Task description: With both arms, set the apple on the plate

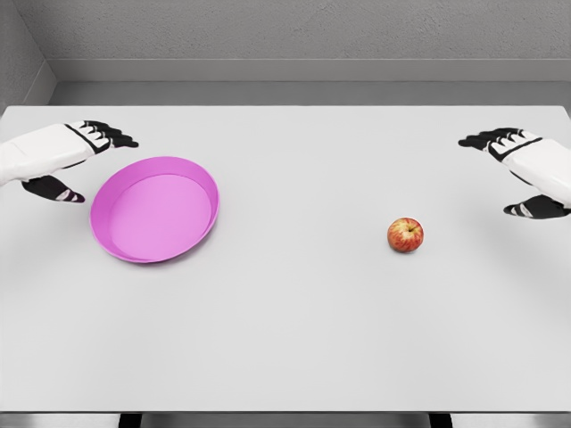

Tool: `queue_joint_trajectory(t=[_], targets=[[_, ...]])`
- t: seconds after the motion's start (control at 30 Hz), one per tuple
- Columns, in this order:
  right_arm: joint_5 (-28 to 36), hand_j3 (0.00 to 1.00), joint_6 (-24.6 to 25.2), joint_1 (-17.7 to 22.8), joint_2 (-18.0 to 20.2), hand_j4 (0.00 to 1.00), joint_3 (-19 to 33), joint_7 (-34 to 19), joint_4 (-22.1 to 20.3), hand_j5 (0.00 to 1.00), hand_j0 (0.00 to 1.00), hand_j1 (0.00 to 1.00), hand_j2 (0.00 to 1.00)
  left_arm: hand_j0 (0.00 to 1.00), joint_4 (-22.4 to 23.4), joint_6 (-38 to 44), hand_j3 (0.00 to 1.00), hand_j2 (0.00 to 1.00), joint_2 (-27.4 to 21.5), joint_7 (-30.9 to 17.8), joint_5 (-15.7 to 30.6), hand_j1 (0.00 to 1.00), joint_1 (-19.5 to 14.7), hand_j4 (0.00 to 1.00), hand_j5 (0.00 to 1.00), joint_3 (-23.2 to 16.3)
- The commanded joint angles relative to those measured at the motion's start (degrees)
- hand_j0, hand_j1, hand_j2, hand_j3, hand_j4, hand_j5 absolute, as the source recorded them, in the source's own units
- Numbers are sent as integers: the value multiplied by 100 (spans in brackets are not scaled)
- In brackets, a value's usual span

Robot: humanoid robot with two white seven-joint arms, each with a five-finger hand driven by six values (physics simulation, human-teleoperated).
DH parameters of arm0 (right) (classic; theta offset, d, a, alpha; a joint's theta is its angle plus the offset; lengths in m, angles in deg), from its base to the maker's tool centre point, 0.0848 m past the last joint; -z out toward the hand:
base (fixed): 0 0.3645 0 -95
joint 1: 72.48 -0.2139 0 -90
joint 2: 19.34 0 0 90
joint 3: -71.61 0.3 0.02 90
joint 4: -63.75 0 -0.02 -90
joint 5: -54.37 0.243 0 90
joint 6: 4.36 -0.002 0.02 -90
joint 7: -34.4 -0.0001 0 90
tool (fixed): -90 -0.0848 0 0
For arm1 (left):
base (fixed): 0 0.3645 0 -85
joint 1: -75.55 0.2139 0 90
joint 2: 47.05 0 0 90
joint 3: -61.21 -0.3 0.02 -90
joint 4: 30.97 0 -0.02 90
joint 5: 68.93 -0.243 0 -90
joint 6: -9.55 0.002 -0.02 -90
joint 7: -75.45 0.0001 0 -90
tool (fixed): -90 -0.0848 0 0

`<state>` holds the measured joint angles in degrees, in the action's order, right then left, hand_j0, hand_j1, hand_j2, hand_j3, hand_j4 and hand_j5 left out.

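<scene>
both my hands hang spread and empty: red apple lies well left of my right hand fingers, pink plate just beside my left hand.

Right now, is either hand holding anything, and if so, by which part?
Nothing is held. The left hand and right hand are both open above the table; the apple lies untouched, apart from the plate.

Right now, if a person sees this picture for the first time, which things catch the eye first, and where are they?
The bright pink plate stands out most, on the left part of the white table. Next comes the small red apple, alone on the right part. At the two edges, the left hand is beside the plate and the right hand is beyond the apple, both with open fingers, holding nothing.
</scene>
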<state>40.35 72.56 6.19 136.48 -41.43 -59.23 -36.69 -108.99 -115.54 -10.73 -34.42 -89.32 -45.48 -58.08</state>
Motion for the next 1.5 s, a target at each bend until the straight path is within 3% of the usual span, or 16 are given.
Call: queue_joint_trajectory(t=[0.0, 0.2, 0.3, 0.37, 0.43, 0.47, 0.77, 0.93, 1.13, 1.2, 1.47], targets=[[13, 100, -2, -9, 9, 100, 18, 3, -11, 100, 100, 100, 100, 100, -11, 10, 100, 100, 7, 1, 0, 100, 0, 100, 100, -6], [13, 100, -2, -62, -79, 100, -34, -6, -11, 100, 100, 100, 100, 100, -29, 10, 100, 100, 15, 1, -35, 100, -9, 100, 100, -6], [22, 100, 15, -220, -237, 100, -140, -585, -2, 100, 100, 100, 100, 100, -55, 10, 100, 100, 15, 1, -35, 100, -9, 100, 100, -6], [22, 100, 42, -782, -518, 100, -684, -1095, -2, 100, 100, 100, 100, 100, -55, 10, 100, 100, 15, 1, -35, 100, 0, 100, 100, -6], [22, 100, 103, -1335, -1107, 100, -1168, -2079, 16, 100, 100, 100, 100, 100, -55, 10, 100, 100, 15, 1, -35, 100, 0, 100, 100, -6], [31, 100, 112, -1617, -1151, 100, -1511, -2221, 33, 100, 100, 100, 100, 100, -55, 10, 100, 100, 15, 1, -35, 100, 0, 100, 100, -6], [22, 100, 112, -1837, -1098, 100, -1590, -2264, 95, 100, 100, 100, 100, 100, -55, 10, 100, 100, 15, 1, -35, 100, 0, 100, 100, -6], [22, 100, 112, -1837, -1116, 100, -1669, -2871, 95, 100, 100, 100, 100, 100, -55, 10, 100, 100, 24, 1, -35, 100, 0, 100, 100, -15], [5, 100, 112, -1890, -1177, 100, -1819, -2880, 341, 100, 100, 100, 100, 100, -47, 10, 100, 100, 59, 1, -53, 100, 0, 100, 100, -6], [5, 100, 130, -2223, -1406, 100, -2178, -2880, 666, 100, 100, 100, 100, 100, -47, 10, 100, 100, 59, 1, -53, 100, 0, 100, 100, -15], [5, 100, 147, -2241, -1415, 100, -2302, -2880, 684, 100, 100, 100, 100, 100, -12, 10, 100, 100, 191, 1, -228, 100, -18, 100, 100, -15]])
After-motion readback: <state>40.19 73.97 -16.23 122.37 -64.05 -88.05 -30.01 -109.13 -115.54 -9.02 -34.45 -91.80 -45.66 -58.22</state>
